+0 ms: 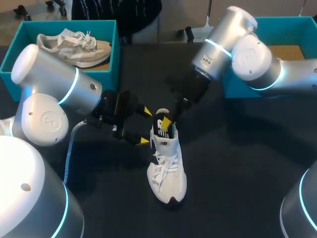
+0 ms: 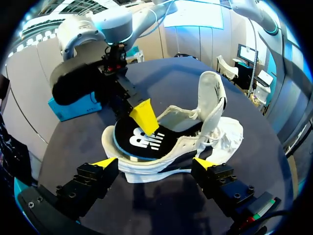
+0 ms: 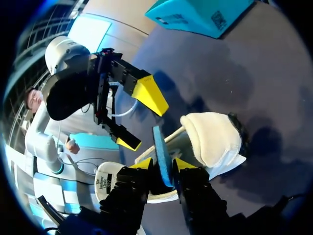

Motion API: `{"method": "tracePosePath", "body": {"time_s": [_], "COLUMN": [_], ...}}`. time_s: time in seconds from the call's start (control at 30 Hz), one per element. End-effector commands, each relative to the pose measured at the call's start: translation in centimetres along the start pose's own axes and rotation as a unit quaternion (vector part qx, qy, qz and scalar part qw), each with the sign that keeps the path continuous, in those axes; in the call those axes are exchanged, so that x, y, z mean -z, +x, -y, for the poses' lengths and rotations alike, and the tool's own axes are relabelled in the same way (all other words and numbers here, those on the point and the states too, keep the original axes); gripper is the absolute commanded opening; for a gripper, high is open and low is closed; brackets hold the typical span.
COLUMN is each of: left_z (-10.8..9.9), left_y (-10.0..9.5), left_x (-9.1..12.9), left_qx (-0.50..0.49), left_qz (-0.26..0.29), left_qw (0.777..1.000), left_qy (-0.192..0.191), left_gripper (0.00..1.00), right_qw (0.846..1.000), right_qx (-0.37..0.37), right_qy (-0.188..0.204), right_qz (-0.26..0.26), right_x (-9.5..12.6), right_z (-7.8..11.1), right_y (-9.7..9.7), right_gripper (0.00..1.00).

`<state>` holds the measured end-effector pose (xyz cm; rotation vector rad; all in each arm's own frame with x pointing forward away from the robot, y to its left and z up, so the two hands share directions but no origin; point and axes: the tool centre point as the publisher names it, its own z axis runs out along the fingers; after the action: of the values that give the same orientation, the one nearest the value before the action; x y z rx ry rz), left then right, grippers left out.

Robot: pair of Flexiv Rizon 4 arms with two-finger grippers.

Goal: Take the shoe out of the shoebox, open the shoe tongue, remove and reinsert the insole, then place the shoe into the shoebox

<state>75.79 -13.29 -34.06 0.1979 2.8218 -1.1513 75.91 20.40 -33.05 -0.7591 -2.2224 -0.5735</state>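
Table [image 1: 237, 163]: dark, with a teal box at each far corner.
Left shoebox [image 1: 114, 54]: far left corner, holds a beige shoe [image 1: 74, 47].
Right shoebox [image 1: 285, 21]: far right corner.
White shoe [image 1: 167, 171]: mid-table, toe toward the near edge, tongue standing up.
Left gripper [image 2: 155, 162]: fingers spread wide, flanking the heel (gripping nothing).
Right gripper [image 3: 163, 165]: pinched on the insole's edge.
Insole [image 2: 142, 139]: black, blue-edged, partly in the heel opening.

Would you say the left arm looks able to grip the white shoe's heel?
Probably yes: the open left end effector faces the shoe at its heel; the right end effector only pinches the insole.
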Motion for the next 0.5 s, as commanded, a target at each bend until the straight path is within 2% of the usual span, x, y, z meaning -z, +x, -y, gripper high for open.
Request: {"method": "tracePosePath", "body": {"time_s": [0.03,0.27,0.5], "left_z": [0.1,0.1,0.1], "left_y": [0.0,0.0,0.0], "left_x": [-0.2,-0.2,-0.2], "left_qx": [0.000,0.000,0.000], "left_qz": [0.001,0.001,0.001], "left_qw": [1.000,1.000,1.000], "left_qy": [-0.003,-0.003,-0.003], "left_gripper": [1.00,1.00,1.00], "right_qw": [1.000,0.998,0.998], "right_qx": [0.004,0.030,0.036], "right_qy": [0.000,-0.029,-0.017], "right_qz": [0.020,0.035,0.055], "right_x": [0.7,2.5,5.1], "right_z": [0.0,-1.0,-2.2], "right_y": [1.1,1.4,1.4], "right_gripper": [0.31,0.32,0.34]}}
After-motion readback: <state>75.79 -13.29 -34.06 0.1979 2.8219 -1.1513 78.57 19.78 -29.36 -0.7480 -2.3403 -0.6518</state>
